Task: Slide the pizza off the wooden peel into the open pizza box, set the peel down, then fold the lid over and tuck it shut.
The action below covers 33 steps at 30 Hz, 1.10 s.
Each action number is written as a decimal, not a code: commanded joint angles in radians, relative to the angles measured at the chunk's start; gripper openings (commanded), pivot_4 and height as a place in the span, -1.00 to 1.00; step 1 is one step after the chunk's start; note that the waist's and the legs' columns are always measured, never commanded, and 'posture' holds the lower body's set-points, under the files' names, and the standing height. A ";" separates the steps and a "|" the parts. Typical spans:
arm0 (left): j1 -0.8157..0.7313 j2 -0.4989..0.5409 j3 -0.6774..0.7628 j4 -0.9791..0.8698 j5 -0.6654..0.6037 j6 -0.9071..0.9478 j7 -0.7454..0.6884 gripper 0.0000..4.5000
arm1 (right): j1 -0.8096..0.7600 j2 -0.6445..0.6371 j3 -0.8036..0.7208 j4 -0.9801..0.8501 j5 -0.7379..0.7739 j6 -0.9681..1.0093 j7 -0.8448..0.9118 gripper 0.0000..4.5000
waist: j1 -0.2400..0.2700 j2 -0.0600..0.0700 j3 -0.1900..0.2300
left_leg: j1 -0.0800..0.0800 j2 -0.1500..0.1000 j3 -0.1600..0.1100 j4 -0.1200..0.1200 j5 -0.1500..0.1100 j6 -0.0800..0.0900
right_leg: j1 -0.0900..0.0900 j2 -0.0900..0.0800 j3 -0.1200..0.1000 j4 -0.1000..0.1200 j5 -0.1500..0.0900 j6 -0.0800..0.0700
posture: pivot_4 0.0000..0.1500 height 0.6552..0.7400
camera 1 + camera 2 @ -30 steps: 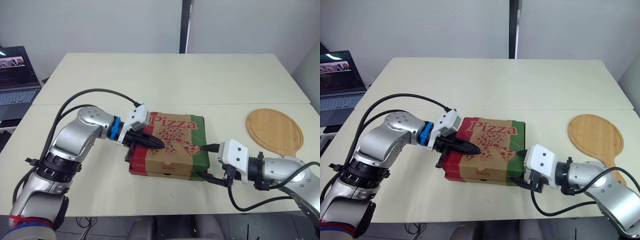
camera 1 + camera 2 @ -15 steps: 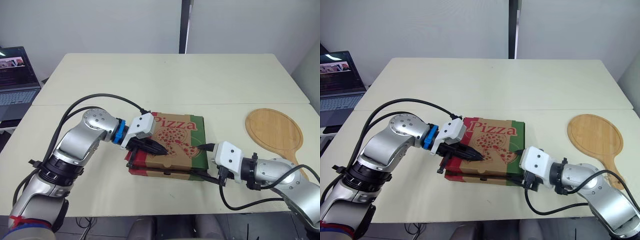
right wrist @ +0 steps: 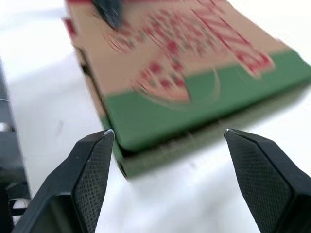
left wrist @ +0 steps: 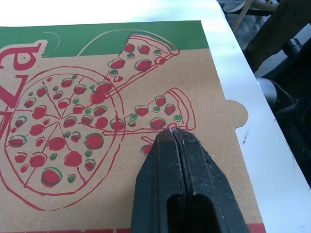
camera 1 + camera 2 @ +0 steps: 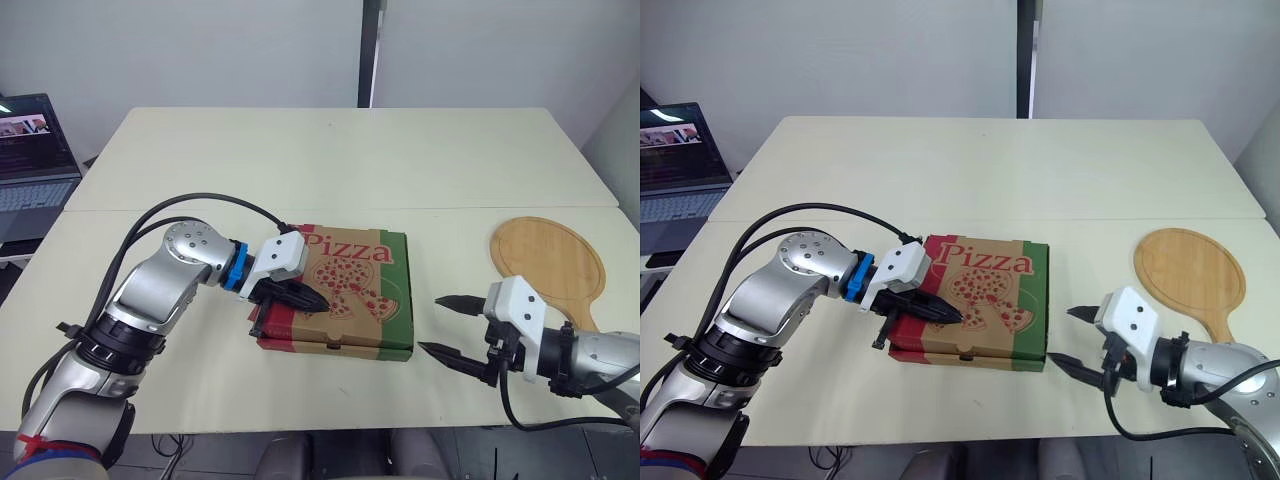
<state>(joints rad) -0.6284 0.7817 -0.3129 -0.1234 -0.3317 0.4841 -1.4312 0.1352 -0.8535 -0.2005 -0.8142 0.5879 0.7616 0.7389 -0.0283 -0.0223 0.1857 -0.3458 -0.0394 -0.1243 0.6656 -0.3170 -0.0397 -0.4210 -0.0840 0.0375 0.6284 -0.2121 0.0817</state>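
Mostly done: box (image 5: pixel 330 343) lying closed, peel (image 5: pixel 548 262) resting at 3 o'clock; left fingers (image 5: pixel 300 294) pinched, pressing lid (image 5: pixel 360 272); right fingers (image 5: pixel 458 301) gaping; tuck unclear.

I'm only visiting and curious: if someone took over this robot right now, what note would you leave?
Left gripper: shut, tips on the lid of the pizza box.
Right gripper: open, empty, off the box's right side.
Wooden peel: bare, flat on the table, right of the box.
Done: peel set down, lid folded over.
Left: check the front tuck; I cannot tell if it is fully in.
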 commanded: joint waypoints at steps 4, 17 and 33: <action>0.004 0.006 0.012 -0.011 0.007 -0.004 0.006 -1.00 | -0.042 -0.005 0.149 0.081 -0.172 -0.142 -0.006 -0.14 | -0.001 0.000 0.000 | 0.000 0.000 0.000 0.000 0.000 0.000 | 0.000 0.000 0.000 0.000 0.000 0.000 | 1.00 1.00; 0.025 -0.003 0.039 -0.033 -0.019 0.014 0.038 -1.00 | -0.355 0.142 0.430 0.180 -0.259 -0.177 0.004 -0.99 | -0.003 0.000 0.000 | 0.000 0.000 0.000 0.000 0.000 0.000 | 0.000 0.000 0.000 0.000 0.000 0.000 | 1.00 1.00; 0.118 0.372 0.273 0.075 -0.064 -0.018 -0.128 -1.00 | -0.490 0.235 0.568 0.306 -0.368 -0.265 0.083 -0.99 | -0.006 0.000 0.000 | 0.000 0.000 -0.001 -0.001 0.000 0.000 | -0.002 0.001 0.000 0.001 0.000 0.000 | 1.00 1.00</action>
<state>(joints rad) -0.5295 1.1226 -0.0623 -0.0514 -0.4110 0.4952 -1.5261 -0.3465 -0.6182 0.3757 -0.4990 0.2182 0.5110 0.8061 -0.0348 -0.0220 0.1857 -0.3460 -0.0389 -0.1252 0.6646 -0.3168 -0.0402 -0.4232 -0.0831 0.0374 0.6291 -0.2121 0.0815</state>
